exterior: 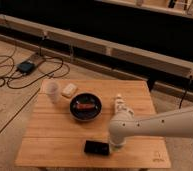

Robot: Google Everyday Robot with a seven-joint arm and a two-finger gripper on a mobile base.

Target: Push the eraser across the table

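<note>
The eraser is a flat black block lying near the front edge of the light wooden table, a little right of centre. My gripper hangs from the white arm that reaches in from the right. It is low over the table, right next to the eraser's right end. I cannot tell whether it touches the eraser.
A round black bowl with something red in it sits mid-table. A clear cup and a small cream block stand at the back left. A white bottle-like object is behind the arm. Cables and a device lie on the floor left.
</note>
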